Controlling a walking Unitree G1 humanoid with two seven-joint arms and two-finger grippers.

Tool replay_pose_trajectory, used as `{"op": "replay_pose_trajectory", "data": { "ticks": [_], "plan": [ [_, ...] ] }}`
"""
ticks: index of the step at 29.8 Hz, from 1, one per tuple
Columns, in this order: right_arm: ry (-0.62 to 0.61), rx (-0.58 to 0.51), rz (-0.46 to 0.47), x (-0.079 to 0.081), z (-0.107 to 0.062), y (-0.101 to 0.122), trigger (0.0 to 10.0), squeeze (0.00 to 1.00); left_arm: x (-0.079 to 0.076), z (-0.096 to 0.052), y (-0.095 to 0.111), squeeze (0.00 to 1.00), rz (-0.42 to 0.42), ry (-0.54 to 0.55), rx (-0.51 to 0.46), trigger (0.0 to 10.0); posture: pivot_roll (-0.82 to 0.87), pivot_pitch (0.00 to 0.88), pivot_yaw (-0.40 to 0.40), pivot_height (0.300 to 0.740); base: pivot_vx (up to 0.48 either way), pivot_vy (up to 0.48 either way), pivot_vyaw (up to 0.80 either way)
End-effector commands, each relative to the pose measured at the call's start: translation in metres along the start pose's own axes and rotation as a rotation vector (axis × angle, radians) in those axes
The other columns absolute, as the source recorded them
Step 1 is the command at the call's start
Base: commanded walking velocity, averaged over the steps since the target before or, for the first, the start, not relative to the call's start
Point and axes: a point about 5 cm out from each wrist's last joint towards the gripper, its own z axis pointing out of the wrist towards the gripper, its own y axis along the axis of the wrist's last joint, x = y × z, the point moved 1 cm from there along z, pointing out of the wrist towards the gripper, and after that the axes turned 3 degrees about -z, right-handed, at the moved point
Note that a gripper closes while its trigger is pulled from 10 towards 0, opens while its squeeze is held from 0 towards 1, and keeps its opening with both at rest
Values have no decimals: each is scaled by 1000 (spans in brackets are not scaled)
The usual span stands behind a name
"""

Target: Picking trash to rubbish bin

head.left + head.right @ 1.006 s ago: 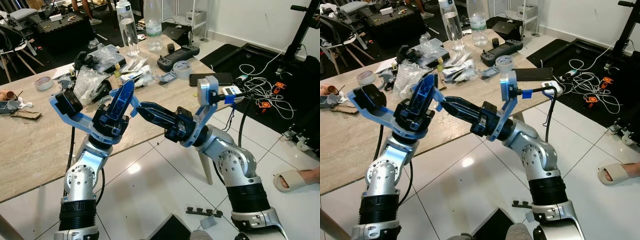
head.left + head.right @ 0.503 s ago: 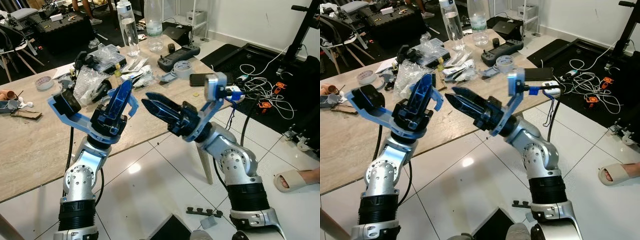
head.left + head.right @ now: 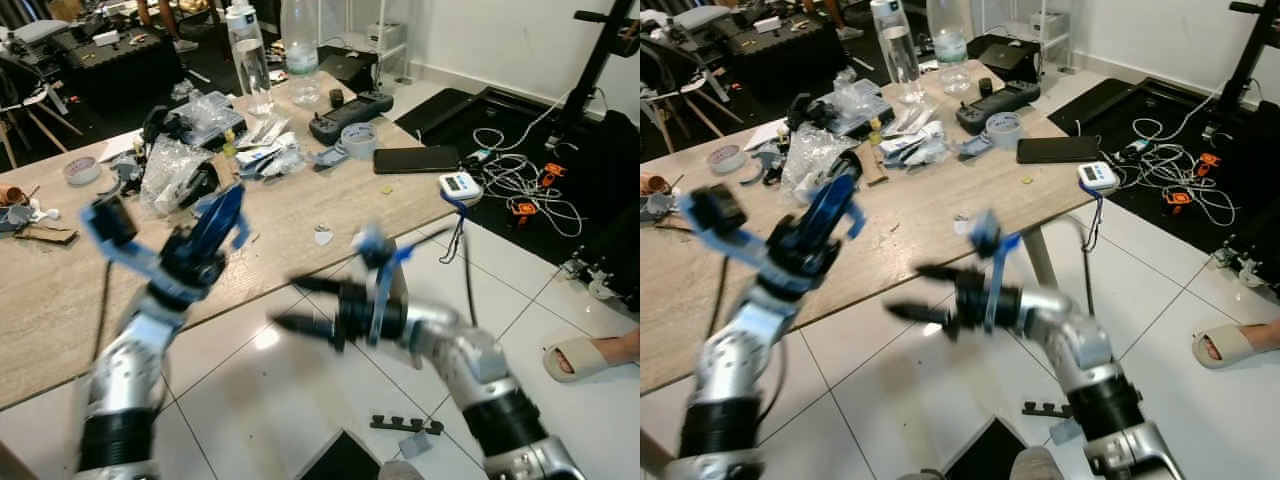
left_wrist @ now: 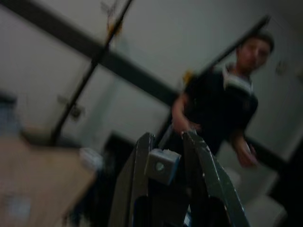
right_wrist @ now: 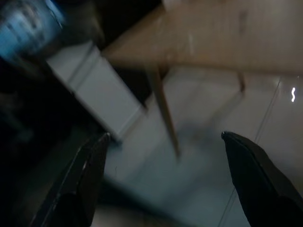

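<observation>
The crumpled clear plastic wrapper (image 3: 168,168), lying mid-table on the pale wooden table (image 3: 300,205), looks light, soft and slippery, best pinched at a raised fold; the right gripper (image 3: 290,305) gapes wide, the left gripper (image 4: 165,156) narrow and holding a small grey piece.

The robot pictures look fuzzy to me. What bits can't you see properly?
- Left gripper: motion blur in the eye views; the left wrist view is dim, though its fingers show close together.
- Right gripper: smeared by motion, though its fingers stand apart.
- Trash pile on the table: too small and tangled to sort.
- Bottles: tops cut off by the upper edge.
- Person: dim and blurred.
</observation>
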Motion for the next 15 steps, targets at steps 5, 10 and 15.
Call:
{"op": "replay_pose_trajectory", "data": {
  "ticks": [5,10,15],
  "plan": [
    [-135,321,-3,-16,-9,-63,10000,0,-32,-46,-41,0,-144,-71,321,9020,-137,52,97,740,0,0,0],
    [-277,452,-5,-30,-21,-87,10000,0,-35,-64,-63,0,-213,-32,427,10000,-133,53,96,740,0,0,0],
    [-544,727,41,-39,-59,-142,10000,0,-18,-125,-121,0,-262,254,763,10000,-127,56,92,740,0,0,0]
  ]
}}
